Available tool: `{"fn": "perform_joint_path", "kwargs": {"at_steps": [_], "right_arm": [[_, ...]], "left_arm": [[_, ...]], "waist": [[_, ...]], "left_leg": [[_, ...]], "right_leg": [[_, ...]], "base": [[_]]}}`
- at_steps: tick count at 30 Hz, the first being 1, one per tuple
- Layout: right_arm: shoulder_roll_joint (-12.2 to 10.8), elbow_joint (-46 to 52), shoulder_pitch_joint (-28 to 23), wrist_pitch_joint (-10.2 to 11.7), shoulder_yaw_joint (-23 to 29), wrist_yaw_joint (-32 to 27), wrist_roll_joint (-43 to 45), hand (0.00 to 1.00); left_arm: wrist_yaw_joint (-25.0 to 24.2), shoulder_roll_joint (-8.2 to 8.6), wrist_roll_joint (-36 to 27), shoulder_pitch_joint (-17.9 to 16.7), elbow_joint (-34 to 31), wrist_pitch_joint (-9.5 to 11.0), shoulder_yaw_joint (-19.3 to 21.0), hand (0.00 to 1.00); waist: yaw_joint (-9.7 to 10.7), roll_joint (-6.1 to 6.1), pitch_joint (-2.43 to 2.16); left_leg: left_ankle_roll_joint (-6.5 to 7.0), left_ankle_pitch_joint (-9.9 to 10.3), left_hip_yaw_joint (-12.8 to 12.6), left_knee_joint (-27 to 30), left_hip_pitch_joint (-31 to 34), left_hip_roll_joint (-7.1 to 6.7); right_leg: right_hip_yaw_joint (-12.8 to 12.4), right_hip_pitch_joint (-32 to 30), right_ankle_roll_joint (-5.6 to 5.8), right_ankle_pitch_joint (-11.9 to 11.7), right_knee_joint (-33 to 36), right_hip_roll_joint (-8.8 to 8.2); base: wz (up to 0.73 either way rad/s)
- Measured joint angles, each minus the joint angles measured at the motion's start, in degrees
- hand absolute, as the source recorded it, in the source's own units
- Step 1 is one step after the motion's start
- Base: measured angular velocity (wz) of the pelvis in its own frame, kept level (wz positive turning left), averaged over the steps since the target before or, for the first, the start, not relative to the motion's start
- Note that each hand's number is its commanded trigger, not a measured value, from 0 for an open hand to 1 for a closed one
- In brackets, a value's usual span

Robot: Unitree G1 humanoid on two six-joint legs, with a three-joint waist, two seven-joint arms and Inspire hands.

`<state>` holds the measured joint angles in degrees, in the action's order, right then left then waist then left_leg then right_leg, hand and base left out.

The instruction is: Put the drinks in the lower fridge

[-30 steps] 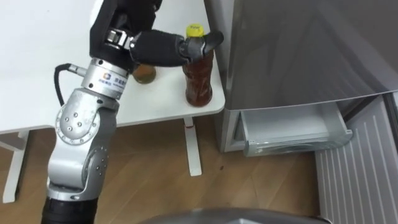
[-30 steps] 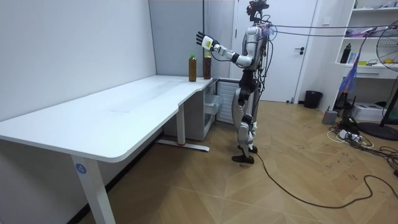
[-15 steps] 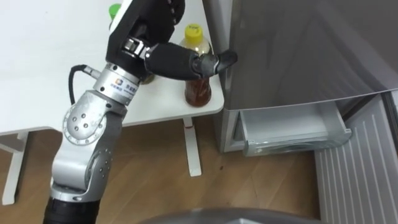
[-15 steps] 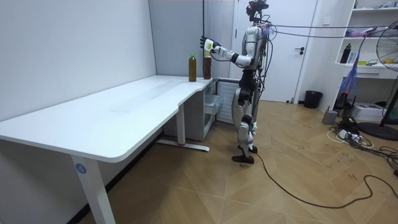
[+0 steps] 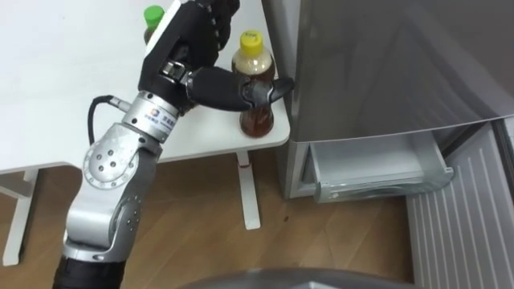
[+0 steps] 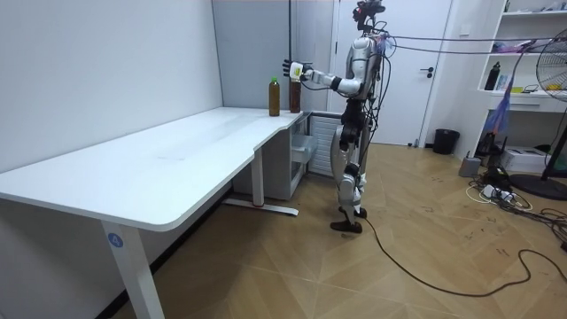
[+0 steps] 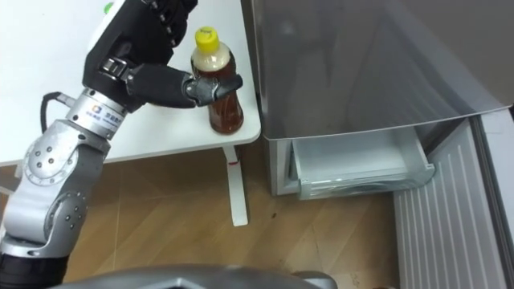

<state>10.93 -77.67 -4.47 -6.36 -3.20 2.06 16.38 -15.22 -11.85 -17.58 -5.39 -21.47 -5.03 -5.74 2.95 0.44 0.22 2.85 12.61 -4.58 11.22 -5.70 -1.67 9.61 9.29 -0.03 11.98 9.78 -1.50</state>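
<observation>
So far none of the drinks has reached the fridge, as far as the pictures show: both bottles stand on the white table (image 5: 48, 96). The yellow-capped bottle (image 5: 257, 120) sits upright at the table's corner, just beside the grey fridge (image 5: 385, 64), and the green-capped bottle (image 5: 152, 14) stands farther back, mostly hidden by the arm. The left hand (image 5: 189, 48) is on the yellow-capped bottle, its thumb curled across the front of the bottle's shoulder and its fingers bent round the far side, but the hand is still open and has no grip; the bottle's base rests on the table and nothing is lifted yet. Low on the fridge, a pale drawer (image 5: 377, 168) is pulled out and a ribbed door panel (image 5: 458, 225) stands swung open beside it; no bottle can be seen in the drawer. In the room view the robot stands upright at the table's end by the fridge, its left arm stretched out to the bottles. By my reading, the task is at its first pick: this bottle has yet to be raised, carried down and set in the lower compartment, and then the green-capped one must follow.
</observation>
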Motion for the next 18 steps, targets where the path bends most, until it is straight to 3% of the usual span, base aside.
{"fn": "perform_joint_path", "kwargs": {"at_steps": [18], "right_arm": [[-0.1,-0.3,0.0,0.0,0.0,0.0,-0.1,0.0]], "left_arm": [[3.3,-0.14,1.5,-0.6,3.7,0.0,0.1,0.0]], "waist": [[-0.1,-0.21,0.49]], "left_leg": [[0.03,0.0,-0.1,-0.4,0.0,-0.03]], "right_leg": [[-0.2,-0.5,0.01,0.0,-0.2,-0.01]], "base": [[0.0]]}}
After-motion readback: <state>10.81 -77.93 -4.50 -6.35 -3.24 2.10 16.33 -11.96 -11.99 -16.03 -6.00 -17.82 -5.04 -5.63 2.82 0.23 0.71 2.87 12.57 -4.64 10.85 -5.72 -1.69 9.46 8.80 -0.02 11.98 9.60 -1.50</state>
